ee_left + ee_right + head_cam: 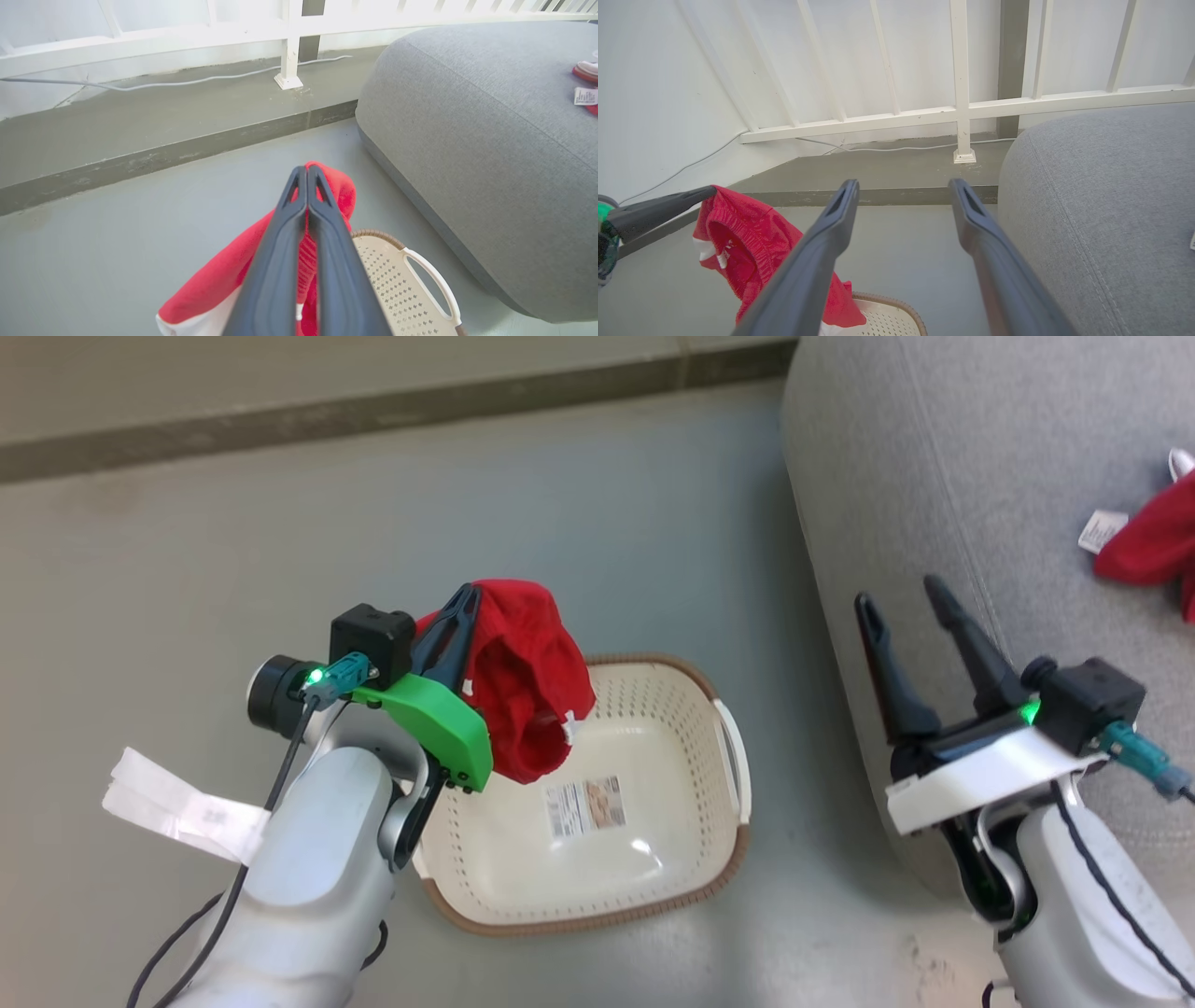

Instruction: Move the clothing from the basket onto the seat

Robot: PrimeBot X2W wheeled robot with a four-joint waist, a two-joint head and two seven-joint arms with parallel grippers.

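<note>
1. The left pincer [465,600] is clamped on a red garment [523,681]. In the left wrist view its two dark fingers press together at the left pincer [307,170] tips with red cloth pinched between them.
2. The red garment [210,294] hangs from the tips toward 5 o'clock in the head view, off the floor, over the far-left corner of the basket [738,840].
3. The left wrist view adds a white panel at the garment's lower edge. The right wrist view gives its gathered waistband opening and white trim on the red garment [752,238], with the left pincer [707,191] gripping its top from 9 o'clock.
4. The right pincer [898,595] stands with its fingers wide apart and nothing between them, at 3 o'clock from the left one and against the front of the seat [980,476]. In its own view the right pincer [904,184] points toward a white railing [962,112].
5. The head view looks into the cream perforated basket, which stands on the grey floor [280,569]. There is no cloth in it, and a paper label [585,805] lies on its bottom.
6. A second red garment [1153,541] lies on the grey seat at 2 o'clock, well apart from both pincers, with a white tag [1102,530] beside it.
7. The left wrist view shows the basket [397,275] handle near the rounded seat [467,140] edge but apart from it.
</note>
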